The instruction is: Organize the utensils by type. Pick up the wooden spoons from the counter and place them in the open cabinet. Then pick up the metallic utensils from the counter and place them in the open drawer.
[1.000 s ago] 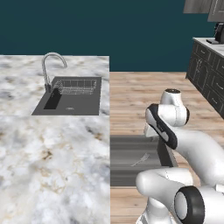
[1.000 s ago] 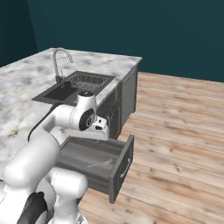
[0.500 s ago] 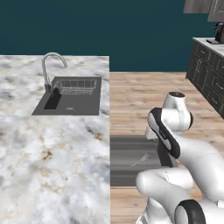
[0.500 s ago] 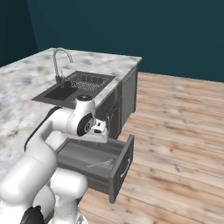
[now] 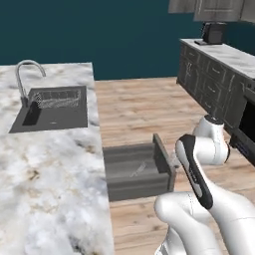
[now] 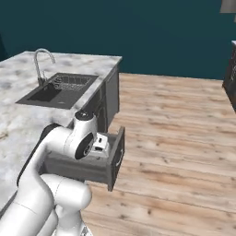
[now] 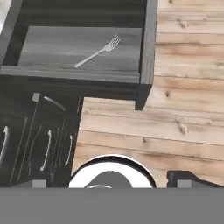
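The drawer [image 7: 148,48] stands pulled out from the dark fronts under the marble counter [image 5: 45,164]. A silver-grey fork [image 7: 97,51] lies loose on its charcoal floor, also visible as a thin pale line, the fork [image 5: 136,172]. My gripper [image 7: 111,181] hangs open with nothing between its fingertips [image 7: 40,183]; it is above the wooden floor just outside the drawer's front corner. From the right base camera the gripper [image 6: 101,146] sits at the drawer's [image 6: 115,156] front. The wooden spoons are out of view.
A sink [image 5: 50,107] with a curved faucet [image 5: 25,74] is set in the counter farther back. Dark lower cabinets [image 5: 214,84] with a marble top line the far right wall, with wall cabinets [image 5: 219,7] above them. Bare plank floor [image 6: 175,138] lies beside the drawer.
Both base pictures have shifted, so the base has turned a little to the right, away from the counter. The gripper stays open and the fork stays in the drawer.
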